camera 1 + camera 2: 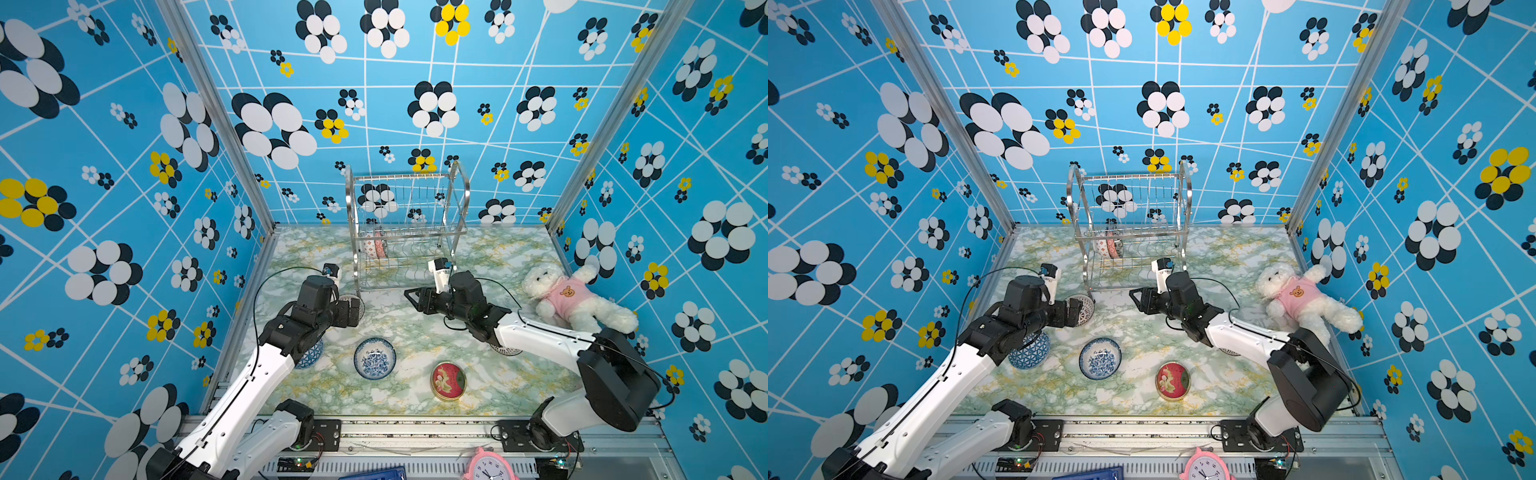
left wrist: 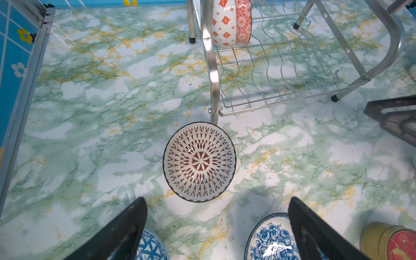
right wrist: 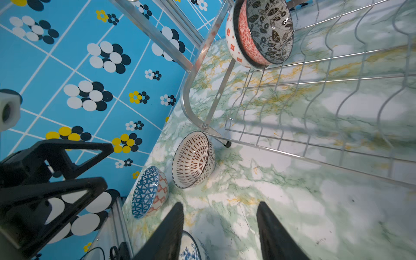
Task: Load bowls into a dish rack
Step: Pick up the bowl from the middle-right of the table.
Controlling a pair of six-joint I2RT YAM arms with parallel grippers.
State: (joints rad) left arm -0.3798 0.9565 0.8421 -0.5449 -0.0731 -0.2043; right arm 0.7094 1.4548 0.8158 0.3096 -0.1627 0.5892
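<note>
The dish rack (image 1: 399,178) is standing at the far middle of the marbled table (image 1: 478,249). Two bowls are sitting nested on edge at the left end of its lower tier: a white bowl with red diamonds (image 3: 230,38) and a red-pink bowl (image 3: 245,40) with a black leaf-patterned inside (image 3: 270,31). The rest of that tier's slots are standing bare.

A brown-patterned bowl (image 2: 199,161) is resting upright on the table just beside the rack's near-left foot. The left gripper (image 2: 217,200) is hovering right at this bowl with its jaws spread wide. In the left wrist view the bowl is lying just ahead of the fingertips, in line with the gap between them and touching neither.

The right gripper (image 3: 220,203) is hanging near the rack's near-right corner and pointing left. Its jaws are standing partly apart with nothing between them, and the brown-patterned bowl is sitting well ahead of it.

Nearer, a blue triangle-patterned bowl (image 1: 1030,351) is lying partly under the left arm. A blue floral bowl (image 1: 375,358) is sitting upright at the near middle. Another bowl (image 1: 505,350) is showing only its edge from beneath the right arm.

A flat red tin (image 1: 448,380) is lying right of the floral bowl. A white plush bear (image 1: 573,299) in a pink shirt is sprawling at the far right. A pink alarm clock (image 1: 490,465) is peeking in at the near edge.
</note>
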